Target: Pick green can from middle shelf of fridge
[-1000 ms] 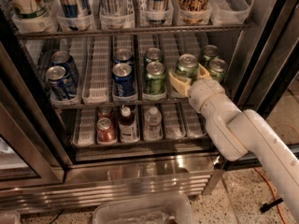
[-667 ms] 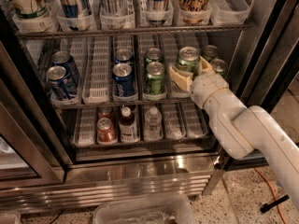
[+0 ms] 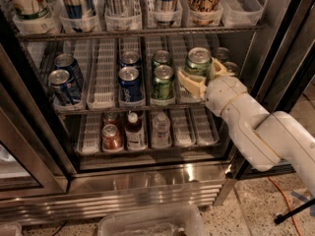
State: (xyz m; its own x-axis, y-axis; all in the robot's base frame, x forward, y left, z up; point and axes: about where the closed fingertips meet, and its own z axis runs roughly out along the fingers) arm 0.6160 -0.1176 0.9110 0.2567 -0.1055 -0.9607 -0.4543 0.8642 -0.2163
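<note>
Since a second ago, the gripper [image 3: 199, 71] and the green can [image 3: 198, 59] it holds sit a little higher in view, while the racks around them have not shifted. We see the jaws pinching that can from left and right, toward the right end of the middle shelf [image 3: 105, 90]. A pale finger hides the can's base, so we cannot tell whether it touches the surface. That surface is a wire rack lined with white slotted lane trays. Blue cans [image 3: 129, 82] stand in the lanes to the left, and two more green cans [image 3: 163, 80] stand just beside the held one. The white arm [image 3: 256, 127] reaches in from the lower right. Small bottles [image 3: 134, 129] stand on the rack below, and tall cans [image 3: 115, 4] fill the rack above. In front of the fridge [image 3: 147, 183] with its stainless-steel base, a clear plastic bin [image 3: 147, 222] rests on the speckled floor [image 3: 246, 210]. An orange cable [image 3: 283, 195] trails across that floor at right.
</note>
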